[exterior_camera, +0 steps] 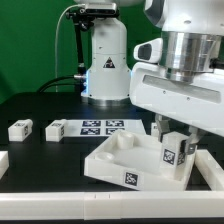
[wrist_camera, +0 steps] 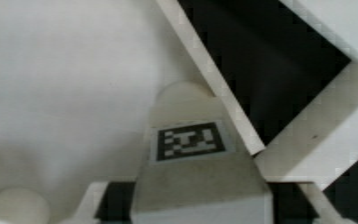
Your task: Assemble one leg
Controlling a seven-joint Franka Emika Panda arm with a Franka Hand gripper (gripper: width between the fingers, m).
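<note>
My gripper (exterior_camera: 172, 133) is opening around a leg (exterior_camera: 173, 152), a small white block with a black-and-white tag facing the camera. The leg is upright at the near right corner of the large white square piece (exterior_camera: 112, 158), which lies on the black table. I cannot tell whether the leg touches the piece. In the wrist view the leg (wrist_camera: 194, 140) fills the gap between my fingers (wrist_camera: 101, 203) of the gripper (wrist_camera: 194, 208), above the white piece (wrist_camera: 69, 100) and its raised rim. Two more legs (exterior_camera: 20, 129) (exterior_camera: 55, 128) lie at the exterior view's left.
The marker board (exterior_camera: 100, 126) lies behind the square piece, in front of the robot base (exterior_camera: 105, 70). White parts lie at the exterior view's right (exterior_camera: 208, 168) and left edge (exterior_camera: 3, 160).
</note>
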